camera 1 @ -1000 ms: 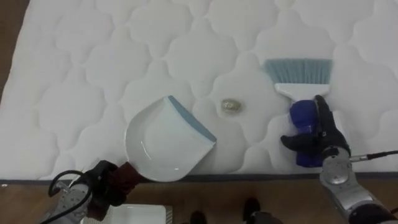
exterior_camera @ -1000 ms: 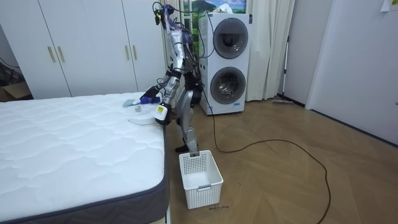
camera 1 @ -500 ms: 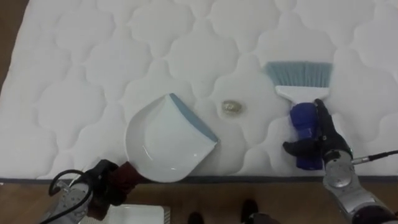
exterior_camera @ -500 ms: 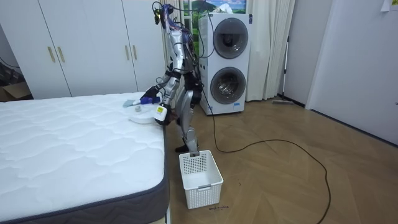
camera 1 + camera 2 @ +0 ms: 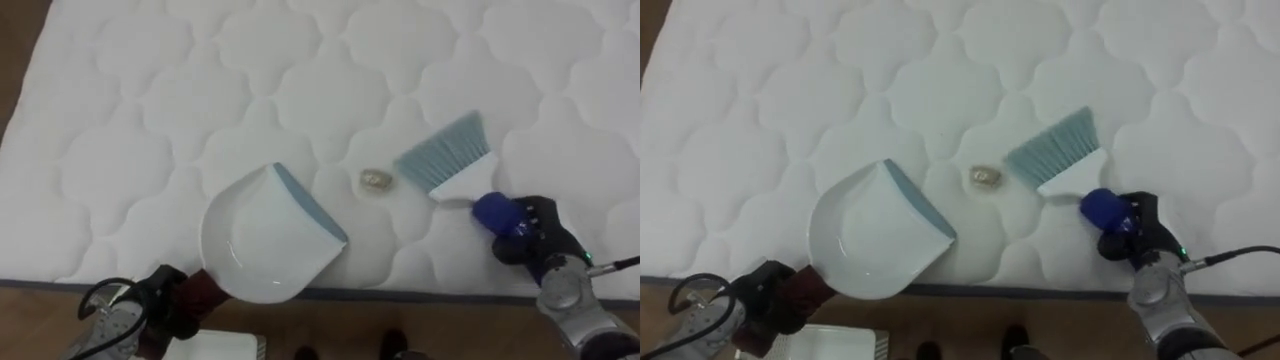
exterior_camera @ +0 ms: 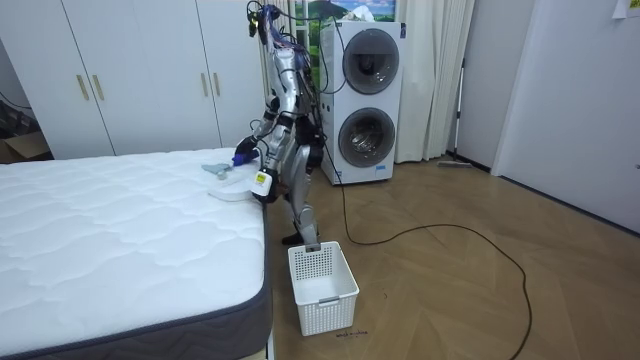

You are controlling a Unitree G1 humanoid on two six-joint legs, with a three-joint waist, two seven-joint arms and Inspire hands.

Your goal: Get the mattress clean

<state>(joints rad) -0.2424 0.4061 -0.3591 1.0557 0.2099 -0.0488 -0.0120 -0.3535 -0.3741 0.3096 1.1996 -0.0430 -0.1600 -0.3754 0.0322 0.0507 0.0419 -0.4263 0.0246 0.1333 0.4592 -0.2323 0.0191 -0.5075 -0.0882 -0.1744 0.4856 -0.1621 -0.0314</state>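
A white dustpan (image 5: 262, 238) with a blue-grey lip lies on the quilted white mattress (image 5: 150, 90) near its front edge. My left hand (image 5: 165, 302) is shut on its dark red handle (image 5: 205, 288) just off the edge. A small pale scrap (image 5: 376, 180) lies right of the pan's lip. My right hand (image 5: 532, 240) is curled round the blue handle of a brush (image 5: 497, 212). The brush is tilted, and its grey-blue bristles (image 5: 440, 155) point left, close beside the scrap. In the room view I stand bent over the bed's side near its corner.
A white slatted basket (image 6: 322, 285) stands on the wooden floor by my feet, below the bed's edge. Stacked washing machines (image 6: 365, 100) are behind me and white wardrobes (image 6: 150, 75) beyond the bed. The mattress stretches wide behind the scrap.
My right hand's fingers have curled round the brush handle. The brush has swung, its bristles turning left and down toward the scrap. The dustpan and left hand have barely moved.
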